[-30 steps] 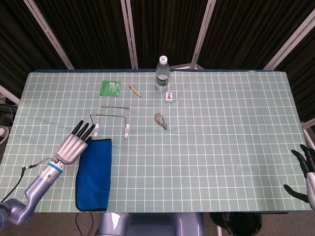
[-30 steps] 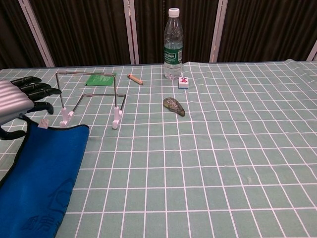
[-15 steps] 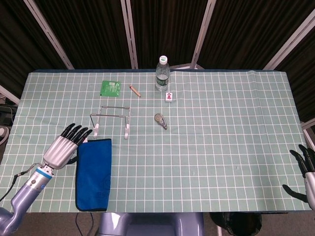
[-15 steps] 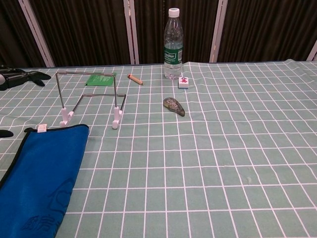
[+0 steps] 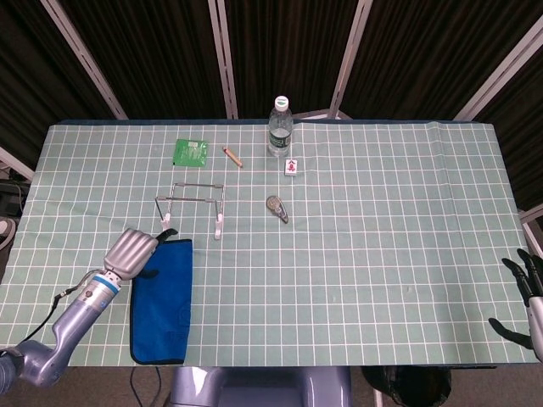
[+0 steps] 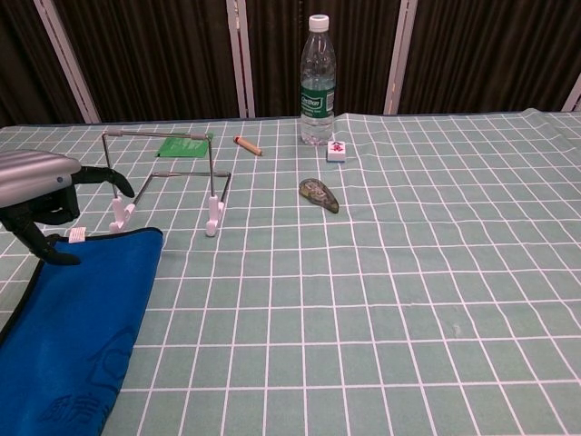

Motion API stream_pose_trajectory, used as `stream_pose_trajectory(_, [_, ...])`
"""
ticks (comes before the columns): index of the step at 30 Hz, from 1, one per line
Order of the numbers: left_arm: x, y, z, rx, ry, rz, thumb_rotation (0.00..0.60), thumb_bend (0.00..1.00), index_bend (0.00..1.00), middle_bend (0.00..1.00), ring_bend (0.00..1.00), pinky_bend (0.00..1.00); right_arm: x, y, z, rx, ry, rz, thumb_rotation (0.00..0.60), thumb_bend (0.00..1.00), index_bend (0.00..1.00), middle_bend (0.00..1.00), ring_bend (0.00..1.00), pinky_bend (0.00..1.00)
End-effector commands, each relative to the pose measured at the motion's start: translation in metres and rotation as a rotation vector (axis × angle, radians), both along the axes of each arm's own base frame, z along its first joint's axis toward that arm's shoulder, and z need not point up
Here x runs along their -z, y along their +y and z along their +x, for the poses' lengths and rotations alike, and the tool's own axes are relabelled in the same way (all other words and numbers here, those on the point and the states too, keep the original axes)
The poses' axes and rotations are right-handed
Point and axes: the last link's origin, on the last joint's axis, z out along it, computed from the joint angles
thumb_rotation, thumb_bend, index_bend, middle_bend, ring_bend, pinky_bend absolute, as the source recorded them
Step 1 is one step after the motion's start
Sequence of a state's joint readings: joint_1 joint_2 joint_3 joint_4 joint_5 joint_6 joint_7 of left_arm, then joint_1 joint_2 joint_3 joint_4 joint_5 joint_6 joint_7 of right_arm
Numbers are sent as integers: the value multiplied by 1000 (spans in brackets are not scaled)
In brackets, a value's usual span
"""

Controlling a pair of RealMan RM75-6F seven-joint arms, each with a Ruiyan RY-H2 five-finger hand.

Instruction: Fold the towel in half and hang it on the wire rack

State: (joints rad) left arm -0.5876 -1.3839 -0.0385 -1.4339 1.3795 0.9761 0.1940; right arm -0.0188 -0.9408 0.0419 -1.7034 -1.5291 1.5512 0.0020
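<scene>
We see the towel (image 5: 163, 298) lying flat as a long narrow strip at the near left of the surface (image 5: 382, 254), seemingly already folded; hanging is what is left. The rack (image 5: 193, 206) stands bare just beyond its far end. Our left hand (image 5: 134, 252) hovers at the towel's far corner, fingers curled downward toward the edge, but we cannot tell whether they grip it. Our right hand (image 5: 528, 292) waits open, well apart, off the surface's right edge.
</scene>
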Motion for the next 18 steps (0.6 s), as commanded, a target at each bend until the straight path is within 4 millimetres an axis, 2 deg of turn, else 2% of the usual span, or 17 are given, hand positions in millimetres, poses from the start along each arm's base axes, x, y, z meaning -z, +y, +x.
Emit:
stream_pose_trajectory(1, [16,16,9,-76,-3,-35,600,247,231,973,971,1000,1,-1,-1,5,1,2,600,0,127,0,0,0])
stream_pose_trajectory(7, [28,29,3,-150,6,-37,600,322,286,972,965,1000,1,-3,-3,16,1,2,600,0,127,0,0,0])
stream_pose_trajectory(18, [41,36,2,-202,-12,-53,600,363,294,967,957,1000,2,-5,-5,28,5,7,600,0,127,0,0,0])
